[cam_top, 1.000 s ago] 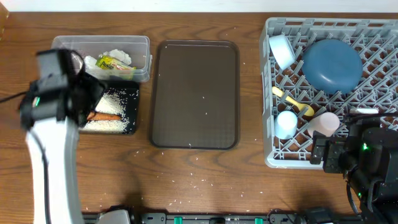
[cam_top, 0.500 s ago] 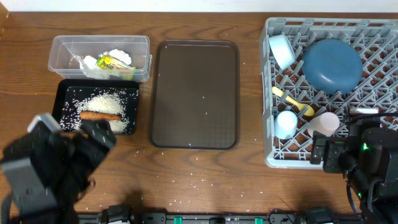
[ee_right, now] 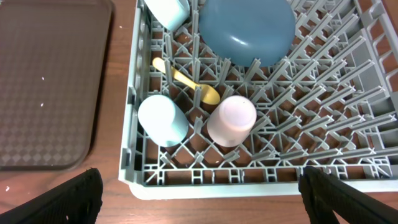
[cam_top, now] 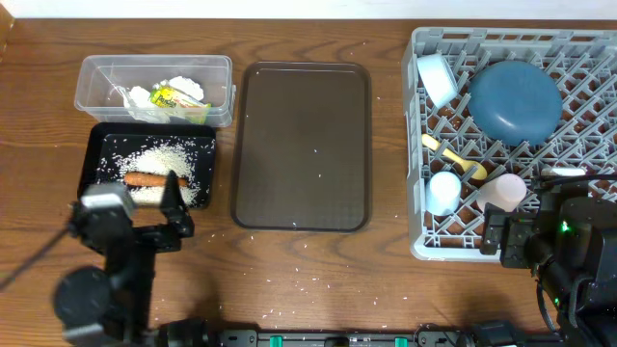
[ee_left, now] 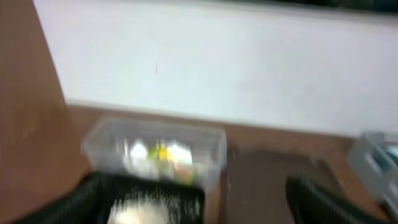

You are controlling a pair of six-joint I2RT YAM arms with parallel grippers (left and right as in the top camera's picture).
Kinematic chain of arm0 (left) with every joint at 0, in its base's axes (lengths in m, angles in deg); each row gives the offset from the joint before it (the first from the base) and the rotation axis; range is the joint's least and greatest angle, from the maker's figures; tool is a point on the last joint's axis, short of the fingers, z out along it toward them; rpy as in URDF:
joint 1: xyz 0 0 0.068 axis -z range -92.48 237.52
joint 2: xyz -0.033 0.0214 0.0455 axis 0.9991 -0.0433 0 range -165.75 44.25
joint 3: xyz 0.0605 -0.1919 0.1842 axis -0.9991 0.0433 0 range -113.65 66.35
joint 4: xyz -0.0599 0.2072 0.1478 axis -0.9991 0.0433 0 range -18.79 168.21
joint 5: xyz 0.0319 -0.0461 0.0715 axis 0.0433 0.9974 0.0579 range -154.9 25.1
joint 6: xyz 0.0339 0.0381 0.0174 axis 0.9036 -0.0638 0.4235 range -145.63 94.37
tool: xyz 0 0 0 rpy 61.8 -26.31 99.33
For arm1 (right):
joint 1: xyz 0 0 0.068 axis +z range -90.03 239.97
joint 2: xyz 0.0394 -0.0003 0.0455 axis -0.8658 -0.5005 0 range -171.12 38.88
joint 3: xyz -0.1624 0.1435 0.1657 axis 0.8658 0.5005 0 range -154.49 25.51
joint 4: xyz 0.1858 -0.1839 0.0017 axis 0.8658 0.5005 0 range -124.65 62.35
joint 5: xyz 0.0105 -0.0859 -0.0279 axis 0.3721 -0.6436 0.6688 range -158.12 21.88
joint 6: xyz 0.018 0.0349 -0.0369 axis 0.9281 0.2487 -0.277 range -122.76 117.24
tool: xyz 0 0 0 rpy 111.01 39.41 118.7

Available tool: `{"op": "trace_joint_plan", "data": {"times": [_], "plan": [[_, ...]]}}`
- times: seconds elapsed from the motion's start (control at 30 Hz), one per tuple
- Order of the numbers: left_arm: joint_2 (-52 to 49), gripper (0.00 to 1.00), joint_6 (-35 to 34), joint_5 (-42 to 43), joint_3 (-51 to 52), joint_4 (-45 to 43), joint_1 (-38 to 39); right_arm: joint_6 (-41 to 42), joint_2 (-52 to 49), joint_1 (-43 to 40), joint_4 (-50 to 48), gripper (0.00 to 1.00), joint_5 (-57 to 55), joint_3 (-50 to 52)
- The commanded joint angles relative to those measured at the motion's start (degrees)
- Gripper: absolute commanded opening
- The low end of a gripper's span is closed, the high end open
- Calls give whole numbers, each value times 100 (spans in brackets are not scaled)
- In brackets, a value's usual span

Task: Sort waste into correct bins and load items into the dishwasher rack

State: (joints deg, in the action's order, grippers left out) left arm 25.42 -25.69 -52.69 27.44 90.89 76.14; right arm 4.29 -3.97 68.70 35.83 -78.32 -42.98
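Observation:
The clear box (cam_top: 96,72) holds crumpled white paper (cam_top: 181,89) and the green-and-yellow wrapper (cam_top: 166,97). The black tray (cam_top: 96,140) in front of it holds rice (cam_top: 159,159) and the carrot (cam_top: 145,178). The grey rack (cam_top: 419,145) holds the blue plate (cam_top: 516,101), light blue bowl (cam_top: 436,77), yellow spoon (cam_top: 453,157), light blue cup (cam_top: 443,191) and pink cup (cam_top: 506,190). My left gripper (cam_top: 164,212) is open and empty at the black tray's near edge; its wrist view (ee_left: 199,211) is blurred. My right gripper (ee_right: 211,205) is open and empty in front of the rack (ee_right: 134,124).
The large brown serving tray (cam_top: 304,145) lies between the bins and the rack with a few rice grains on it. Loose rice grains (cam_top: 308,280) are scattered on the wooden table near the front edge.
My left arm has drawn back from over the bins to the table's near edge, uncovering the box and the black tray. The right arm has not moved.

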Motion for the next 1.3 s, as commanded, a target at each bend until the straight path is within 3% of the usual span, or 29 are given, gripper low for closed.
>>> {"op": "trace_joint_plan", "data": {"times": [0.0, 0.27, 0.4, 0.7, 1.27], "plan": [[645, 89, 328, 83, 1091, -708, 92, 63, 0, -9, -11, 99, -76, -11], [1805, 89, 348, -127, 2839, -1270, 184, 63, 0, -9, -11, 99, -76, -11], [1873, 89, 348, -131, 3283, -1523, 275, 63, 0, -9, -11, 99, -76, -11], [1873, 89, 337, -433, 3882, -1622, 361, 63, 0, -9, -11, 99, -76, -11], [1858, 90, 343, -431, 3869, -1641, 376, 63, 0, -9, -11, 99, -76, -11]]}}
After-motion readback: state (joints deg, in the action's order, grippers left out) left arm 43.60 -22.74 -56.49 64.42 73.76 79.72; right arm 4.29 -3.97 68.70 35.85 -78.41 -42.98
